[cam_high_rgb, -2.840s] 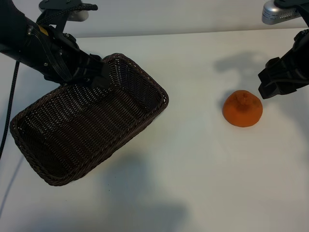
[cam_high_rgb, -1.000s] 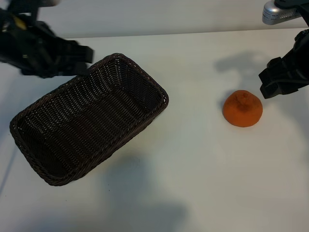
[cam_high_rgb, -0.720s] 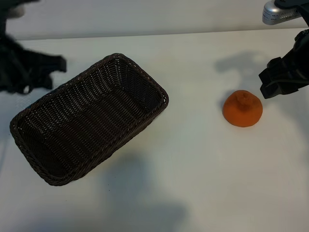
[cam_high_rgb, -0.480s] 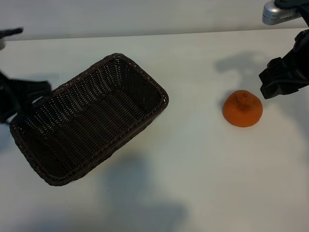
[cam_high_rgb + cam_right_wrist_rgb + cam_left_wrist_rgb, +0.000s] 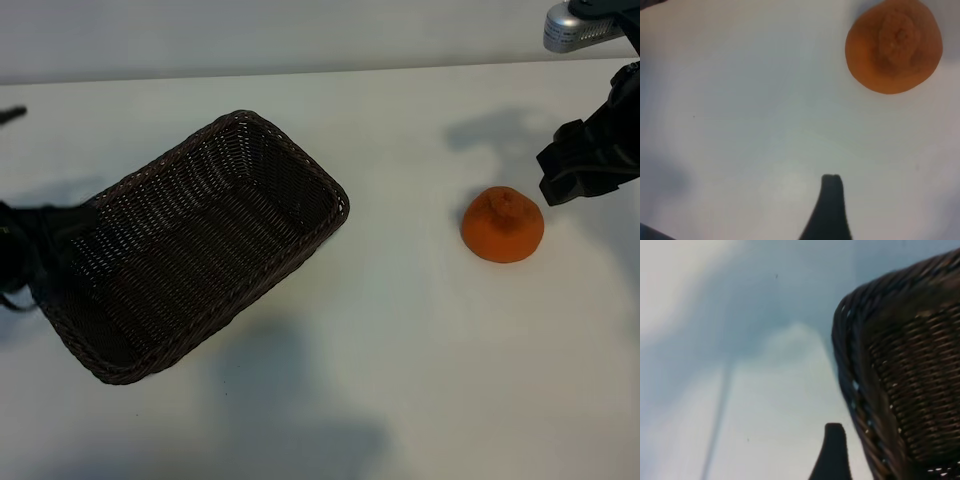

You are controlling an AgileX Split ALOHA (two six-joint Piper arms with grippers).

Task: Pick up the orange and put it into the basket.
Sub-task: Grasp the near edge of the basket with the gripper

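Left gripper [image 5: 40,262] blurred at basket [image 5: 200,250] end — grip unclear; right gripper [image 5: 590,165] empty beside orange [image 5: 502,226].

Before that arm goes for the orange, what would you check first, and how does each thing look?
1. Orange sits free on the table, nothing covering it: ok.
2. Right tool is near the orange but not touching it: ok.
3. Right tool open enough to take the fruit: cannot tell from the pictures.
4. Basket upright and empty: ok.
5. Left tool clear of the basket: not ok, it hangs at the basket's left end.
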